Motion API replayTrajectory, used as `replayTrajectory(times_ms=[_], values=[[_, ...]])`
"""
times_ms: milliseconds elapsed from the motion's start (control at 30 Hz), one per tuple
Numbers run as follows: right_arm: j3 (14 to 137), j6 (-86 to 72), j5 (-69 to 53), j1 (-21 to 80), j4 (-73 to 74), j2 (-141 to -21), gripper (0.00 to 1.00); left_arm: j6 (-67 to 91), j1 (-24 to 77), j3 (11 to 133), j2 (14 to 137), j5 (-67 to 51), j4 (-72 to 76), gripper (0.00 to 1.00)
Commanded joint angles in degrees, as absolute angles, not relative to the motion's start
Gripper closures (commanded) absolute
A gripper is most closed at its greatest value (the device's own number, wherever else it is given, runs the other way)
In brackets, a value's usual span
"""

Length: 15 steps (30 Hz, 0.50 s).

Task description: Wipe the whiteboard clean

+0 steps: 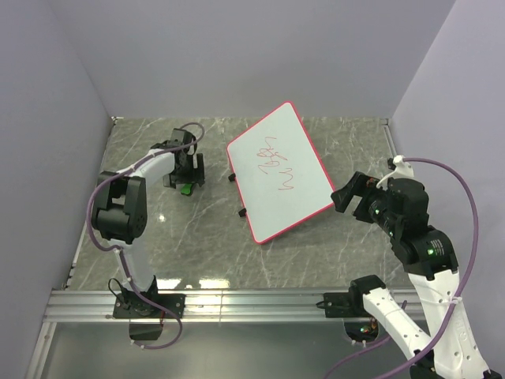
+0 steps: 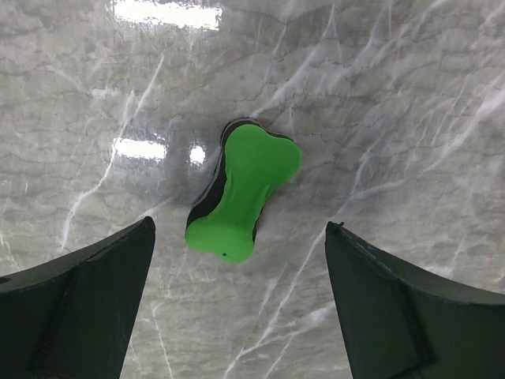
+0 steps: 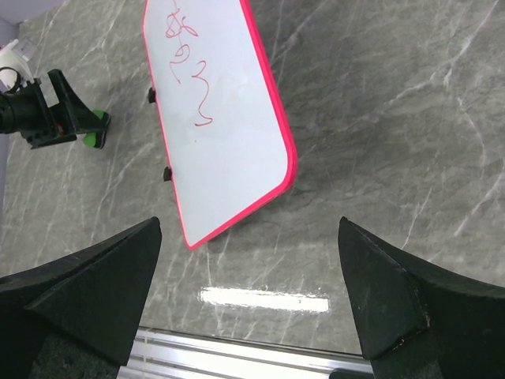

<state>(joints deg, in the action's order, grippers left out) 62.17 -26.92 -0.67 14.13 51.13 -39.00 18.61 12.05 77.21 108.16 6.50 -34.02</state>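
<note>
**Desk:** Marble-grey table (image 1: 205, 253) fills my feed. What's cut off on yours?

**Me:** On my right wrist camera the whiteboard (image 3: 221, 118) runs out of frame at the top, so I lose part of the red scribbles (image 3: 193, 79). Overhead I see it whole. It lies skewed near the middle of the table, between the two arms.

**Desk:** And the eraser?

**Me:** Overhead, the green eraser (image 2: 245, 193) is mostly hidden under the left gripper (image 2: 241, 227), and only a green sliver shows. My left wrist camera shows it flat on the marble, with its black underside peeking out along one side.

**Desk:** Anything smaller?

**Me:** Two small black clips (image 3: 166, 173) sit on the board's left long edge.

**Desk:** Jaws?

**Me:** The left gripper is spread wide, one finger on either side of the eraser, touching neither end. The right gripper (image 3: 251, 225) gapes too and holds nothing. It hovers near the board's near corner, clear of it.
</note>
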Motion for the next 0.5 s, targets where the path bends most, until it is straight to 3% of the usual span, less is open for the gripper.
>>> replayTrajectory(times_ms=[0,233,467], values=[[62.4,-25.8,-0.3,14.5,50.8,-38.5,0.0,17.2,12.0,76.4,107.7,7.1,-30.8,0.07],[62.0,-25.4,-0.4,14.6,50.5,-39.2,0.0,17.4,12.0,77.0,109.9,7.1,-29.8,0.1],[62.8,-24.9,-0.1,14.6,50.3,-40.9,0.0,16.4,12.0,78.4,112.8,7.1,-29.4,0.27]])
